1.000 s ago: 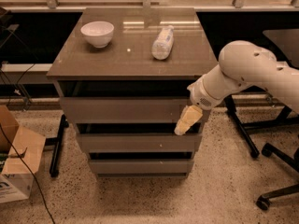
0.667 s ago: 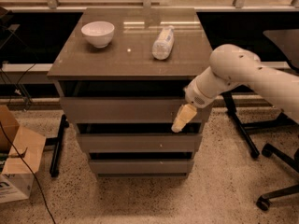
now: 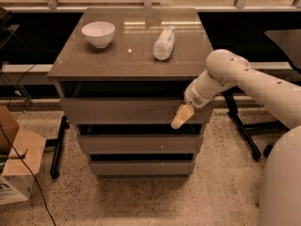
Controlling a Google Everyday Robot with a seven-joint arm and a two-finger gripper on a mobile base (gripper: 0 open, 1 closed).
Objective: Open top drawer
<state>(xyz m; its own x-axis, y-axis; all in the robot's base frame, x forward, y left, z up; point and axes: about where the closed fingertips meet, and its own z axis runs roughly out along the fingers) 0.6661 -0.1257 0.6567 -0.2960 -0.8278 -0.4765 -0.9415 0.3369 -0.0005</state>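
Note:
The top drawer (image 3: pixel 122 110) is the flat grey-brown front panel just under the cabinet's top, with a dark gap above it. Two more drawer fronts sit below it. My gripper (image 3: pixel 179 117) comes in from the right on a white arm. Its yellowish fingertips (image 3: pixel 181 116) lie against the right end of the top drawer's front, near its lower edge.
A white bowl (image 3: pixel 98 34) and a clear plastic bottle (image 3: pixel 163 43) lying on its side rest on the cabinet top (image 3: pixel 129 55). A cardboard box (image 3: pixel 14 164) stands on the floor at left. Black chair legs (image 3: pixel 244 131) stand at right.
My gripper and arm have moved left along the front of the top drawer. The drawer fronts, bowl and bottle look unchanged.

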